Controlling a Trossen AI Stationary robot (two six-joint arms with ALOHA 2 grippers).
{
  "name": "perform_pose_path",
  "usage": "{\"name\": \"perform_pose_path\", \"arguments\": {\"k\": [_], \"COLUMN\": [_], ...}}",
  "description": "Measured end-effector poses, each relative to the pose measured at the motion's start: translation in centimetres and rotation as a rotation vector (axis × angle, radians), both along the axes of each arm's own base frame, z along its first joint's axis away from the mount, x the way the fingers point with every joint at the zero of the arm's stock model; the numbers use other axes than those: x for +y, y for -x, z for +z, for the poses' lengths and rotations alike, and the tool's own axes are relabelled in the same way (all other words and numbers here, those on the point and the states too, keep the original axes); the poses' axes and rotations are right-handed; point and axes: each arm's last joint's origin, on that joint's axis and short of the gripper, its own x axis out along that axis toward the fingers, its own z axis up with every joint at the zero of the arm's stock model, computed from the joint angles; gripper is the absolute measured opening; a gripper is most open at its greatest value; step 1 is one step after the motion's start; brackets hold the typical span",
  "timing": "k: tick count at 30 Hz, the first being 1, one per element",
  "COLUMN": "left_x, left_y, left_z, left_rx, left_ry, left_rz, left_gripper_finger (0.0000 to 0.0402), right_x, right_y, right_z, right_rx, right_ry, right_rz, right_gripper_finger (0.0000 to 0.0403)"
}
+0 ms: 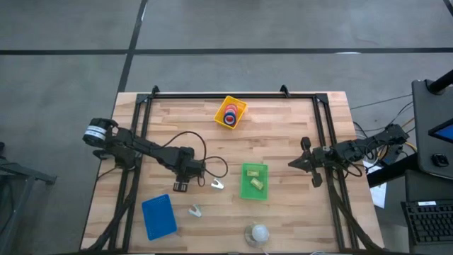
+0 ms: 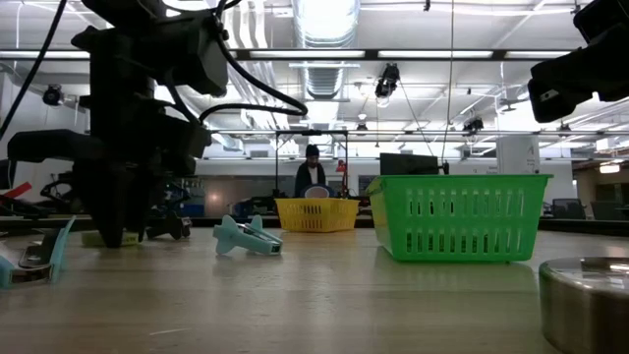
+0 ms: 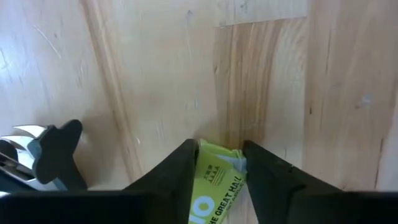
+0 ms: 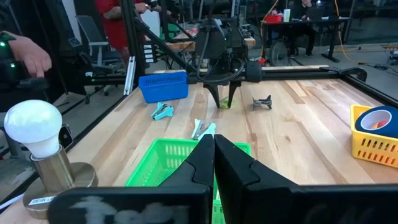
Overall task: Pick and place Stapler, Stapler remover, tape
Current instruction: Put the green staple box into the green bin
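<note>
left gripper (image 1: 181, 185) down at the table's lower left of centre, fingers pointing to 6 o'clock, clamped on a small yellow-green printed box (image 3: 219, 186) (the stapler or a staple box, cannot tell which); in the left wrist view its dark fingers (image 3: 180, 177) press both sides of the box, tip touching the light wooden tabletop (image 1: 283, 127). the right wrist view shows the same box (image 4: 224, 103) held upright under that gripper. just at 3 o'clock from the left gripper lies a pale teal staple remover with metal jaws (image 1: 216, 184), apart from the fingers; a second pale teal staple remover (image 1: 195, 210) lies at 5 o'clock from the gripper, near the blue rectangular plastic bin (image 1: 158, 217) at the table's 7 o'clock corner. green slotted plastic basket (image 1: 254, 181) sits right of centre with yellow-green items inside. yellow slotted plastic basket (image 1: 231, 112) at the table's 12 o'clock edge holds the ring-shaped tape rolls (image 1: 231, 115), red and dark blue showing. white round bulb on a metal base (image 1: 259, 233) at 6 o'clock edge. right gripper (image 1: 294, 163) waits at the 3 o'clock side, above the table, fingers closed together with nothing between them. low view: a person (image 2: 312, 175) stands far behind the yellow basket.
</note>
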Motion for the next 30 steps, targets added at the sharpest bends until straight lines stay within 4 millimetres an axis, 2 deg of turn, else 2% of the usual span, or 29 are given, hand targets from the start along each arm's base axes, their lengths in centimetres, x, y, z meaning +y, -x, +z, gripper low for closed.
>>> {"name": "perform_pose_path", "arguments": {"k": [4, 9, 15, 22, 27, 30], "left_x": [0.0, 0.0, -0.3, -0.9, -1.2, -1.4], "left_y": [-0.1, -0.7, -2.1, -5.2, -7.3, -8.3], "left_z": [0.2, 0.7, 2.3, 5.4, 7.8, 8.9], "left_rx": [-0.004, -0.029, -0.106, -0.36, -0.555, -0.687], "left_ry": [0.001, -0.015, 0.001, 0.088, 0.209, 0.27], "left_rz": [0.014, 0.018, 0.029, 0.062, 0.161, 0.161], "left_gripper_finger": [0.0113, 0.0123, 0.0117, 0.012, 0.012, 0.012], "right_x": [0.0, 0.0, 0.0, 0.0, 0.0, 0.0], "right_y": [0.0, 0.0, 0.0, 0.0, 0.0, 0.0], "right_z": [0.0, 0.0, 0.0, 0.0, 0.0, 0.0], "right_rx": [0.0, 0.0, 0.0, 0.0, 0.0, 0.0], "right_ry": [0.0, 0.0, 0.0, 0.0, 0.0, 0.0], "right_rz": [0.0, 0.0, 0.0, 0.0, 0.0, 0.0], "right_gripper_finger": [0.0008, 0.0008, 0.0008, 0.0008, 0.0008, 0.0008]}}
